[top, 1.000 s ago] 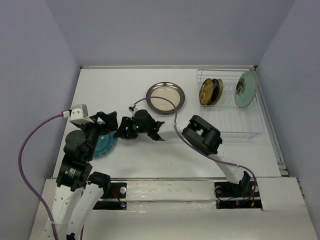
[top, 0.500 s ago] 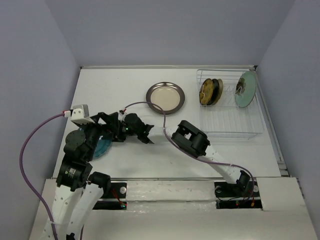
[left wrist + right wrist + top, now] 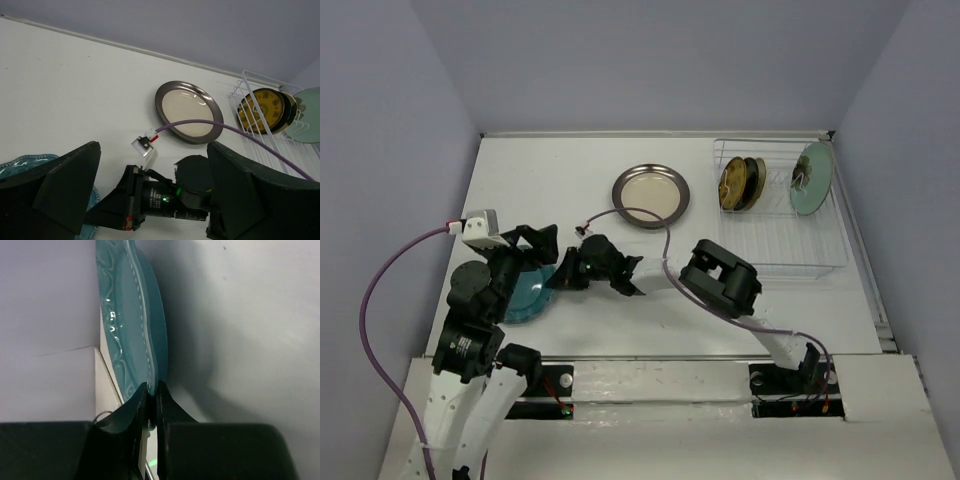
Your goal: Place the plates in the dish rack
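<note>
A dark teal scalloped plate (image 3: 523, 297) (image 3: 131, 325) lies at the table's near left, and its edge shows in the left wrist view (image 3: 20, 165). My right gripper (image 3: 560, 276) (image 3: 152, 399) is shut on its right rim. My left gripper (image 3: 530, 248) (image 3: 152, 150) hangs wide open high above the table, holding nothing, with the right arm's wrist in front of it. A silver-rimmed cream plate (image 3: 651, 195) (image 3: 189, 111) lies flat mid-table. The dish rack (image 3: 790, 245) (image 3: 260, 145) at the right holds an amber plate (image 3: 733, 183), a black plate (image 3: 756, 180) and a pale teal flowered plate (image 3: 812, 177), all upright.
The right arm's purple cable (image 3: 640, 215) loops over the cream plate. The right arm's elbow (image 3: 722, 278) hangs low between the plates and the rack. A raised lip (image 3: 860, 250) borders the table on the right, and grey walls close in on three sides.
My right gripper reached left to the dark teal plate and closed on its rim. The plate now shows more from under the left arm, which has barely moved.
</note>
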You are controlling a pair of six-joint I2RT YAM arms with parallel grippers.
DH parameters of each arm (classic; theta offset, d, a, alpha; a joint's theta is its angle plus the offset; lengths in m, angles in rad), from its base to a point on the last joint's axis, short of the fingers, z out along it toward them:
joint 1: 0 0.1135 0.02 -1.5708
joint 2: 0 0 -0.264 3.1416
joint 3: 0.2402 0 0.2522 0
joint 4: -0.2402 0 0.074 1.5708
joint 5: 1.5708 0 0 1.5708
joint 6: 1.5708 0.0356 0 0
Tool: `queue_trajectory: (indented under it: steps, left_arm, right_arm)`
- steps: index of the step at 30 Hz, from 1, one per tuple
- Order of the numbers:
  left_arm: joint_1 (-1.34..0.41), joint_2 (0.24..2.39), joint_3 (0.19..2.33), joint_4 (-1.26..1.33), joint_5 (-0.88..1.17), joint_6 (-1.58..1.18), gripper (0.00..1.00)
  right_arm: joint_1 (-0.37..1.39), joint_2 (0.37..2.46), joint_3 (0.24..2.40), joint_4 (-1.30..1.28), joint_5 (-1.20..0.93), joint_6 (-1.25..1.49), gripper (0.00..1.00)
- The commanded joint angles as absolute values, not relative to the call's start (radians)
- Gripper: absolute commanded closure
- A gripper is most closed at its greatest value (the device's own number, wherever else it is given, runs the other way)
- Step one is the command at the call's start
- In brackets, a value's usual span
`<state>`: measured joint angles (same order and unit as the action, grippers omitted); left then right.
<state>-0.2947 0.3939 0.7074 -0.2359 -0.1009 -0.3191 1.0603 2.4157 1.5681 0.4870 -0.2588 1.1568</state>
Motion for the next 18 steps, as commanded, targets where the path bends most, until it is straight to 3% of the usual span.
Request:
queue_trajectory:
  steps: [1, 4, 10, 12, 18]
  left_arm:
    - [-0.299, 0.373, 0.719, -0.195, -0.091, -0.305, 0.01]
    - [-0.301, 0.371, 0.716, -0.195, -0.081, -0.305, 0.01]
    - [-0.302, 0.367, 0.709, -0.19, -0.066, -0.304, 0.01]
    - [-0.302, 0.364, 0.706, -0.187, -0.063, -0.305, 0.01]
    - [-0.304, 0.36, 0.701, -0.183, -0.052, -0.308, 0.01]
  right_arm:
    - [1.036, 2.117, 1.433, 0.572, -0.062, 0.91, 0.93]
    - [0.982, 1.897, 1.275, 0.568, 0.075, 0.829, 0.93]
    - [0.755, 1.426, 0.999, 0.528, 0.121, 0.739, 0.93]
    - [0.631, 1.253, 0.967, 0.424, 0.149, 0.697, 0.93]
    - [0.356, 1.048, 1.1, 0.154, 0.305, 0.447, 0.93]
